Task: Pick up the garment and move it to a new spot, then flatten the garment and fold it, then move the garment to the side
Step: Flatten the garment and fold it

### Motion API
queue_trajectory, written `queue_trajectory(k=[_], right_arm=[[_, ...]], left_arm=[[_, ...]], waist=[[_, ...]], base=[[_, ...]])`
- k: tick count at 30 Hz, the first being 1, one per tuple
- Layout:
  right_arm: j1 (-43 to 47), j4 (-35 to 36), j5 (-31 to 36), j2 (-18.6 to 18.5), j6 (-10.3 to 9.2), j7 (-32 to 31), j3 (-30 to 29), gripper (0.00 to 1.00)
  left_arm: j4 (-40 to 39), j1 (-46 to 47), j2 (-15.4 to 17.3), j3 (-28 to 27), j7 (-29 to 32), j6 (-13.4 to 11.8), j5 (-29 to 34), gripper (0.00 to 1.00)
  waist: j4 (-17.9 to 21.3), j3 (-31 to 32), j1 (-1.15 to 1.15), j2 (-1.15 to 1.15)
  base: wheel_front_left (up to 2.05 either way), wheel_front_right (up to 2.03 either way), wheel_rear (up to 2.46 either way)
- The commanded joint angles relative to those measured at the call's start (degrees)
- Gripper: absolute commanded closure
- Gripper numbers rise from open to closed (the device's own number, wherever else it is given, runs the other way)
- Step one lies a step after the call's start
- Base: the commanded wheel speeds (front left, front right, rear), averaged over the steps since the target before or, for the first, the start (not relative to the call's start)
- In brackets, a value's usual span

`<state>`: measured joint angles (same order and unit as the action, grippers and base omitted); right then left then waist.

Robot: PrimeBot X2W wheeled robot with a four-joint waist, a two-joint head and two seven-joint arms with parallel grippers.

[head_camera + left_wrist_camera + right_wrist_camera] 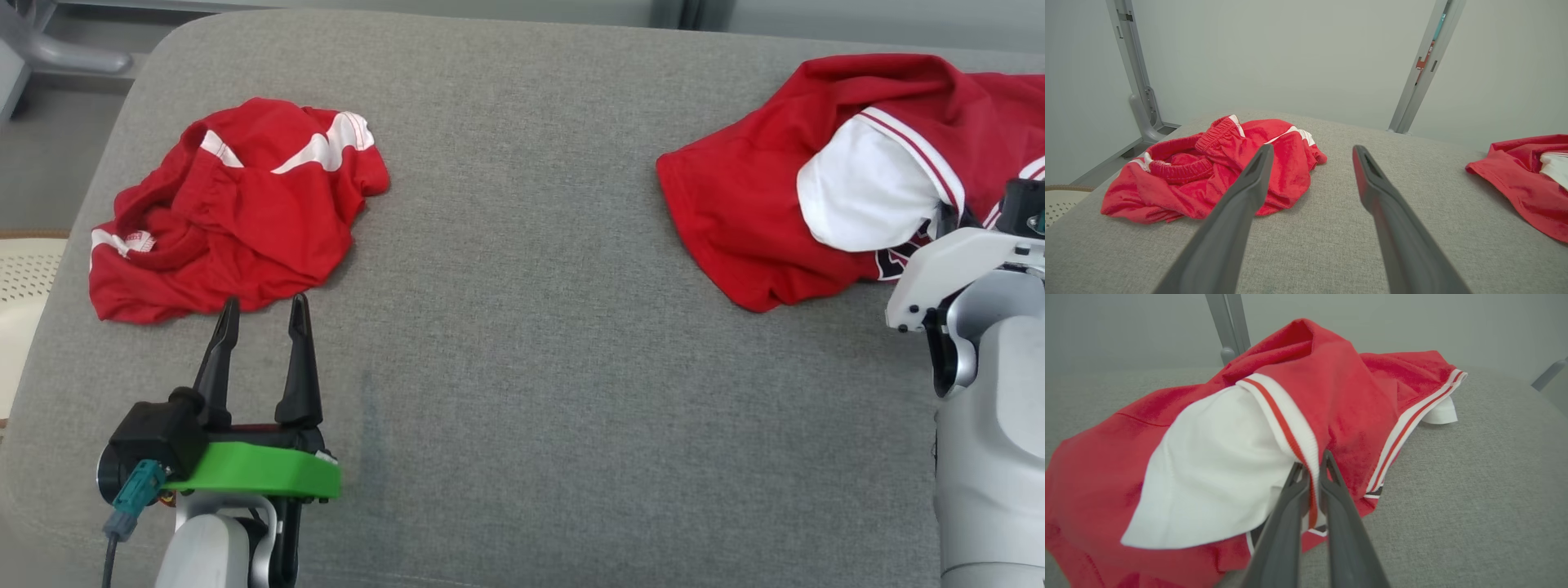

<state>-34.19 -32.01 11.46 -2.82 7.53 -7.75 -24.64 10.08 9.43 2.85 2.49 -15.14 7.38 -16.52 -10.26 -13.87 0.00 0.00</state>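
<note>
At the far right of the grey fabric-covered bench, the crumpled red jersey with a white sleeve and striped trim is lying in a heap, its long axis running roughly left to right across the bench. We are pinching its ribbed white-and-red trim between the pressed-together fingers of the right end effector, so the garment is lying directly ahead of those fingertips and touching them. We are holding the left end effector spread wide, well apart from the jersey and near a separate bunched pair of red shorts with white stripes. We are judging the right arm to be the nearer one and the release to be the coming move. The right wrist view is showing the pinch on the trim. The head view is hiding that pinch behind the pale wrist housing, but is showing the free grey area between the two garments.
</note>
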Motion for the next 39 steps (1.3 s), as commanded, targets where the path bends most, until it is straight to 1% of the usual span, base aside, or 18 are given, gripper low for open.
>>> queue_trajectory(k=[1, 4, 8, 11, 16, 17, 21, 25, 31, 35, 39], right_arm=[[1.34, 1.51, -1.11, -0.18, -0.08, 0.91, -0.33, 1.0], [3.77, 5.51, -2.15, -0.18, -0.08, 0.64, -0.69, 1.0], [8.4, 12.61, -1.24, -0.16, -0.08, -3.42, -1.69, 1.0], [12.27, 18.23, -0.07, -0.23, -0.09, -6.91, -4.38, 1.0], [16.13, 22.05, 1.25, -0.27, -0.09, -10.43, -7.95, 1.0], [16.75, 22.32, 1.37, -0.24, -0.08, -10.84, -8.21, 0.0], [18.05, 21.03, -0.47, -0.2, -0.08, -10.21, -8.4, 0.0], [18.72, 20.97, -2.63, -0.18, -0.08, -7.6, -6.09, 0.0], [20.85, 22.1, -7.92, -0.12, -0.08, -1.64, 0.65, 0.0], [22.83, 22.71, -11.13, -0.12, -0.09, 2.92, 6.67, 0.0], [25.08, 23.46, -12.87, -0.15, -0.08, 8.32, 12.61, 0.0]], left_arm=[[0.2, -0.72, 0.09, -0.23, -0.01, 0.11, 0.31, 0.0], [0.19, -1.06, 0.09, -0.68, -0.01, 0.11, 0.52, 0.0], [0.02, -1.27, 0.1, -1.04, -0.01, 0.11, 0.84, 0.0], [-0.01, -1.25, 0.1, -1.15, -0.01, 0.11, 0.94, 0.0], [0.17, -0.92, 0.11, -1.16, -0.01, 0.11, 0.99, 0.0], [0.27, -0.81, 0.11, -1.15, -0.01, 0.11, 0.92, 0.0], [0.5, -0.5, 0.11, -1.16, -0.01, 0.11, 1.08, 0.0], [0.82, -0.47, 0.11, -0.92, -0.01, 0.11, 1.13, 0.0], [1.15, -1.95, 0.11, -0.95, -0.01, 0.11, 1.02, 0.0], [1.45, -2.75, 0.11, -1.28, -0.01, 0.11, 1.01, 0.0], [1.88, -3.68, 0.11, -1.22, -0.01, 0.11, 1.48, 0.0]], waist=[[1.2, 0.83, 0.0, 0.0], [2.98, 1.52, 0.0, 0.0], [5.43, 2.21, 0.0, 0.0], [7.15, 2.5, 0.0, 0.0], [8.62, 2.62, 0.0, 0.0], [8.79, 2.66, 0.0, 0.0], [9.15, 2.92, 0.0, 0.0], [9.06, 3.59, 0.0, 0.0], [8.46, 5.46, 0.0, 0.0], [8.27, 7.05, 0.0, 0.0], [7.96, 8.58, 0.0, 0.0]], base=[[0.0, 0.0, 0.0], [0.0, 0.0, 0.0], [0.0, 0.0, 0.0], [0.0, 0.0, 0.0], [0.0, 0.0, 0.0], [0.0, 0.0, 0.0], [0.0, 0.0, 0.0], [0.0, 0.0, 0.0], [0.0, 0.0, 0.0], [0.0, 0.0, 0.0], [0.0, 0.0, 0.0]])
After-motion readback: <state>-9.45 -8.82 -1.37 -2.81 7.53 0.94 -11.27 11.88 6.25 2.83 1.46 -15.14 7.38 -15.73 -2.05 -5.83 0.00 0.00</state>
